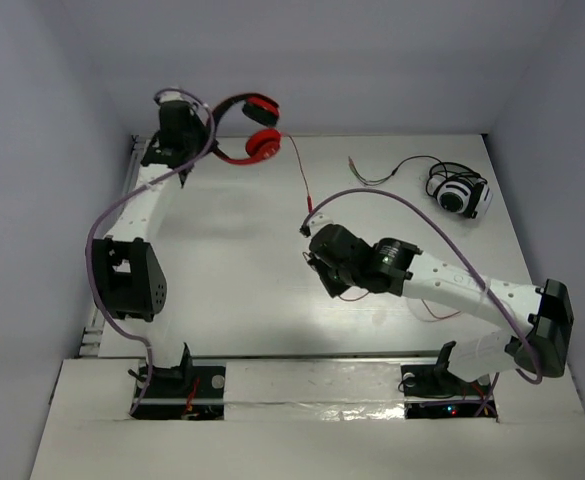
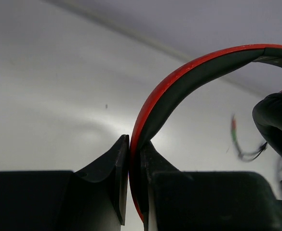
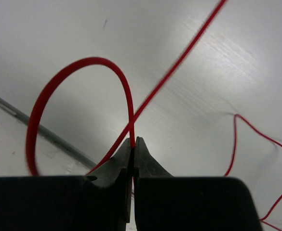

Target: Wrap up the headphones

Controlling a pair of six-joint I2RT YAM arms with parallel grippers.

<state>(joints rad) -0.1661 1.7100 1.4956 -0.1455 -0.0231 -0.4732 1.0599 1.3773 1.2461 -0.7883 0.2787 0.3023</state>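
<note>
The red headphones [image 1: 255, 128] hang at the far left of the table, held above it. My left gripper [image 1: 194, 143] is shut on their red-and-black headband [image 2: 179, 82]; a dark ear cup [image 2: 278, 120] shows at the right of the left wrist view. Their thin red cable [image 1: 300, 172] runs from the ear cup down to my right gripper [image 1: 309, 228] near the table's middle. My right gripper [image 3: 133, 142] is shut on the cable [image 3: 78, 67], which loops to the left above the jaws and trails off to the right.
White-and-black headphones [image 1: 460, 192] with a dark cable [image 1: 387, 170] lie at the far right. Slack red cable [image 1: 437, 310] lies under my right arm. Grey walls close in the table at the back and sides.
</note>
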